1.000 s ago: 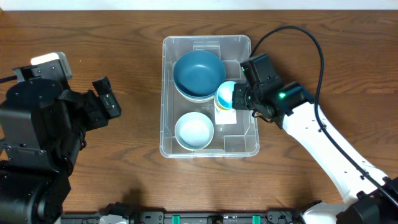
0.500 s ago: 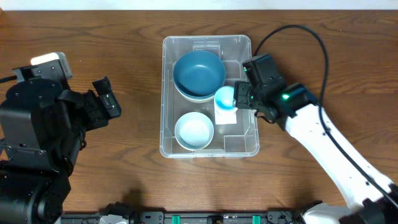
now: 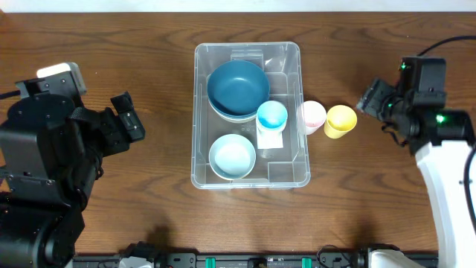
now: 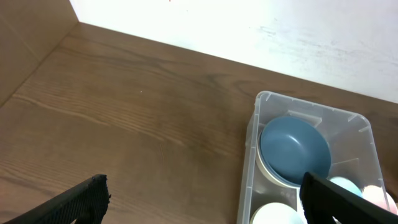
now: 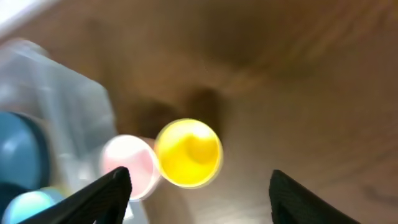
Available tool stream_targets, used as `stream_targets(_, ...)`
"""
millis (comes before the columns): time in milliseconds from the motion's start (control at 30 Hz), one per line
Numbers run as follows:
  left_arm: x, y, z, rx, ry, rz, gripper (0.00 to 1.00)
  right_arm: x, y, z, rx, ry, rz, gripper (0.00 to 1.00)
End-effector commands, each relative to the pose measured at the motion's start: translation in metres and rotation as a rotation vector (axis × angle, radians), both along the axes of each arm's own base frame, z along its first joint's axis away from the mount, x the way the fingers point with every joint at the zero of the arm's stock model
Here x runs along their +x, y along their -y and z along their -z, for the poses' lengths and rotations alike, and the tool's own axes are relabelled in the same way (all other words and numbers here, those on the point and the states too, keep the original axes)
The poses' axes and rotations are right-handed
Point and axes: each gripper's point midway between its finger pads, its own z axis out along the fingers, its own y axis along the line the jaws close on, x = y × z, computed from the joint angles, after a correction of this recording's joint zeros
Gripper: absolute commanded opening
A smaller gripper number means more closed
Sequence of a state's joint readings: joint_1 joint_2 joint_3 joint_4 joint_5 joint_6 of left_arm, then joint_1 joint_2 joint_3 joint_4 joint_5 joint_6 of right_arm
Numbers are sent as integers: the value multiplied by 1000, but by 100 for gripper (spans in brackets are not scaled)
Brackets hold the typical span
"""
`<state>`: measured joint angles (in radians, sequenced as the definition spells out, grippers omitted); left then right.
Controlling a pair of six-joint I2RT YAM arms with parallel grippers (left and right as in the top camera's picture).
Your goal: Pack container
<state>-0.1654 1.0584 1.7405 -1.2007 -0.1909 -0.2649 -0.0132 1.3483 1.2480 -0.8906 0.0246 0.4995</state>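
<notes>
Clear plastic at mid-table: the container sits on the wood. From overhead it holds a dark blue bowl at its far end and a pale bowl at its near end. A light blue cup stands between them, toward its right wall. Just outside that wall stands a pink cup, with a yellow cup right beside it. The right gripper hangs farther right of the container, past the yellow cup. Overhead can't settle its jaws, but the blurred wrist camera can: they're spread wide, looking down into both cups. The left gripper sits well left of the container. Its own camera shows its jaws wide apart too, over bare wood, with the container's far-left corner and the blue bowl in frame.
</notes>
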Motion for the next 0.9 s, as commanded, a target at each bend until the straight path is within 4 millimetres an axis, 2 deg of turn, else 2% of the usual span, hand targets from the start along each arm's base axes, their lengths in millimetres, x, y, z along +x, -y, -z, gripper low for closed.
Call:
stream_targets(0,0,-3,0,9,0,-12,98,-1,-6,34,38,-126,-55,73)
stream_targets(133,0,-3,0,9,0,-12,98,0,-23,74,89,-256,-136,74)
stream_targets(233,0,-3,0,9,0,-12,98,2,-25,100,101,-324,-141,72)
stream_targets(333,0,-3,0,9,0,-12,98,4,-21,117,90,-368,-127,71)
stream_targets(500,0,-3,0,9,0,-12,98,5,-9,135,60,-412,-79,69)
stream_targets(867,0,-3,0,9,0,-12,98,4,-8,157,64,-446,-63,19)
